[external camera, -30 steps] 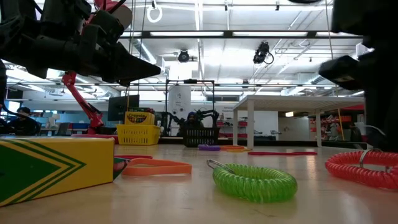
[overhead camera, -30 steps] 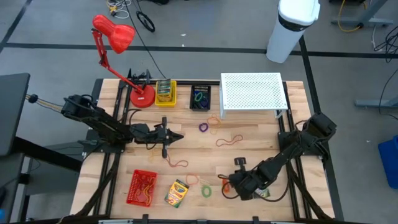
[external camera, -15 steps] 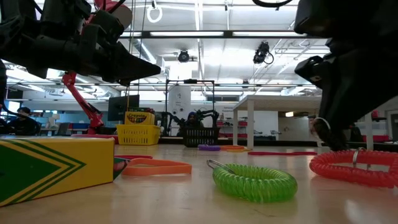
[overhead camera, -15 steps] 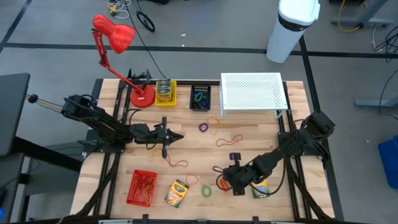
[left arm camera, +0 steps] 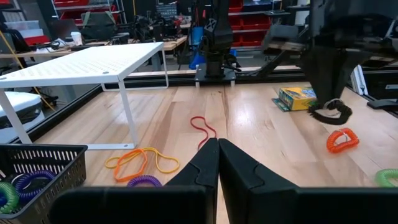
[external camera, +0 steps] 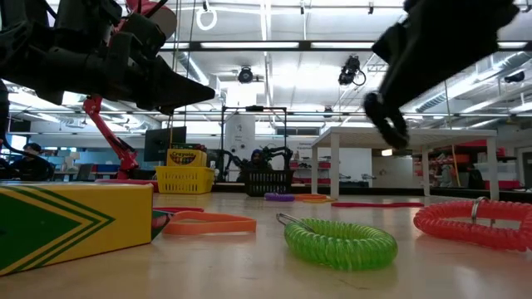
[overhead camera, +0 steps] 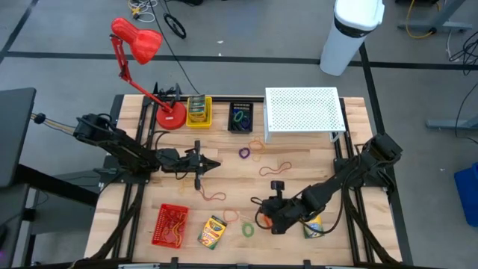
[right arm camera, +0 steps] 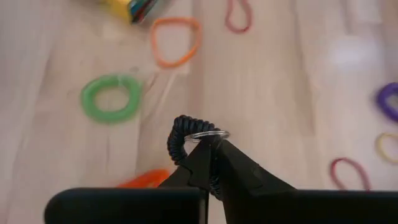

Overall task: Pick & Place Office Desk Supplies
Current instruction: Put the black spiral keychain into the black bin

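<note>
— Which end effector is working?
— My right end effector — pinching a dark coil loop by its metal ring, lifted above the counter.
— Below it?
— An orange coil, then a green coil and a crayon box.
— Your left?
— Left end effector pressed together, hovering mid-counter.

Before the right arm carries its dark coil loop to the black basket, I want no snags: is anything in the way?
On the table, rubber bands and a purple loop lie between the right gripper and the black basket; nothing tall.
</note>
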Robot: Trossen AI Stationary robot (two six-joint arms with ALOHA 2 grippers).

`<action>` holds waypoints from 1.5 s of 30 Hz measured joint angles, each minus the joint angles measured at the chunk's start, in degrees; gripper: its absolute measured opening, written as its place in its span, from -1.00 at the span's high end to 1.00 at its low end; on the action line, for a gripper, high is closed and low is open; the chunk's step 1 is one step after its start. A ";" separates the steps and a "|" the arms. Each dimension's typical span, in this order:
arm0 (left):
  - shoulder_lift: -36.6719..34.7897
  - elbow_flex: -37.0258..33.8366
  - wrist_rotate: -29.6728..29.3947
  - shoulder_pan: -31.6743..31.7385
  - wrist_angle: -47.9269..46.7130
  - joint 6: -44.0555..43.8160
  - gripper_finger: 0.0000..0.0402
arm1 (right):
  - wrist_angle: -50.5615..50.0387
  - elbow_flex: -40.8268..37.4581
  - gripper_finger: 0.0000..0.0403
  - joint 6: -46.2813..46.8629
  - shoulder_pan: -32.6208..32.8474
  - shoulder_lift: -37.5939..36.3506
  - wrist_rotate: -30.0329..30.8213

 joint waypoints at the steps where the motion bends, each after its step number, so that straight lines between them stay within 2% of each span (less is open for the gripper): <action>1: 0.00 0.00 0.00 0.00 -0.01 0.00 0.92 | -0.27 0.33 0.90 -0.01 -0.35 0.00 0.36; 21: 0.00 0.00 0.00 0.00 0.00 0.00 0.92 | -0.87 0.73 0.87 0.15 -1.15 0.00 4.96; 29: 0.00 0.00 -0.02 0.00 0.00 0.00 0.92 | 3.32 1.07 0.87 -3.02 -3.58 0.01 6.01; 37: 0.00 0.00 -0.01 0.01 0.00 -0.01 0.92 | 2.25 9.47 0.88 -13.09 -11.97 0.01 9.83; 45: 0.00 0.00 0.00 0.00 0.00 0.00 0.92 | 6.29 11.74 0.89 -22.49 -28.95 0.04 5.12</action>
